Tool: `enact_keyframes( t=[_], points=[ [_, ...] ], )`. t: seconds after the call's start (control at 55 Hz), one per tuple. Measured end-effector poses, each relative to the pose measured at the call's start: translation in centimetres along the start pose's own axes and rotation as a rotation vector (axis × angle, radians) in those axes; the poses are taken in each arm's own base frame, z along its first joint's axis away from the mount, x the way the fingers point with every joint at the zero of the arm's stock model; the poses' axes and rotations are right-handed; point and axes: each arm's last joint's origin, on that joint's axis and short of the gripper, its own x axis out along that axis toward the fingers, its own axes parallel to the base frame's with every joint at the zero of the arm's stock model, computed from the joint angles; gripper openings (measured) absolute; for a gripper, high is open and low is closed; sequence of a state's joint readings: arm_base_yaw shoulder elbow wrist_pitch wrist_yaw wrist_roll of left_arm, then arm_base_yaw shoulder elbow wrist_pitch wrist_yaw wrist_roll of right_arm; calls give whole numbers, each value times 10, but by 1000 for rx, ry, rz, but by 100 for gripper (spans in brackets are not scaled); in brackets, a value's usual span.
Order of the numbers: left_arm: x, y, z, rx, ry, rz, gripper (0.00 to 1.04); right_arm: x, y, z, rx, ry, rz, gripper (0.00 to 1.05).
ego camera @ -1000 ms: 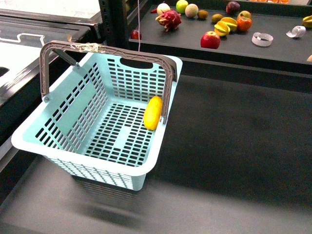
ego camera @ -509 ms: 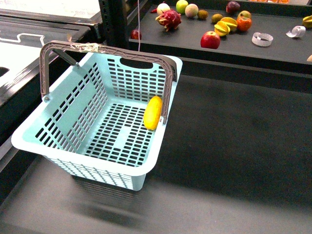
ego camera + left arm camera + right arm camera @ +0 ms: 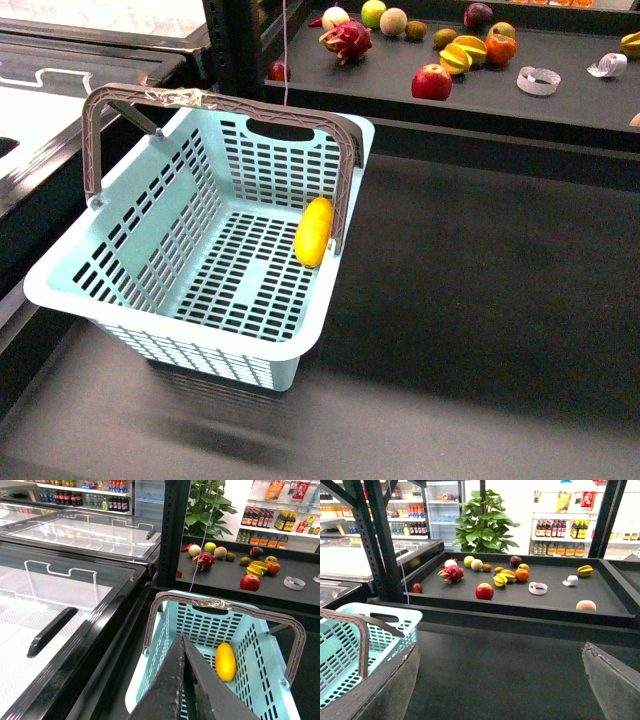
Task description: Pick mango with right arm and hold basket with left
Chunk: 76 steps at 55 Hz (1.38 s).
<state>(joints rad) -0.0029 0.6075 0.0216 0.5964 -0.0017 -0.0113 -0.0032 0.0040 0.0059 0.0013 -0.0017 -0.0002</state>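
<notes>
Mango (image 3: 313,231) already lies inside the basket (image 3: 120,300), on the slotted floor, leaning against the side wall under one hoop handle (image 3: 343,180). So the picking part looks done, judging by how things lie.

L gripper (image 3: 184,680): fingers pressed together, nothing between them, so closed on air. It is held back in front of the basket, tips pointing into the basket; the mango sits ahead of the tips and a bit off to one side, well apart from them. The taped handle (image 3: 210,604) arcs across beyond the tips, not touched. Basket isn't actually held at this moment; it rests on the dark counter (image 3: 480,300) by itself.

R gripper (image 3: 500,680): jaws spread wide, empty, both fingers framing the view. Basket corner is beside one finger (image 3: 390,685), apart from it. Straight ahead, w/ a gap, is the fruit shelf (image 3: 600,600): red apple (image 3: 484,591), dragon fruit (image 3: 451,573), others.

Neither arm shows in front view. Prob. both are pulled back, clear of the basket, since the fruit is delivered.
</notes>
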Motion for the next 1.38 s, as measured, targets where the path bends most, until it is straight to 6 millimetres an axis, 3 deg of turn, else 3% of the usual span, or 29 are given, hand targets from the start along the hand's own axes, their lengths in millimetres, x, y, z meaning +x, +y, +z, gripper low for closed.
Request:
enact_keyframes(
  t=[1.073,1.382],
  points=[
    [-40,0,1,4,-5,-2,2,0,0,0,0,0,0,97],
    [-41,0,1,3,-8,-1,3,0,0,0,0,0,0,97]
  ],
)
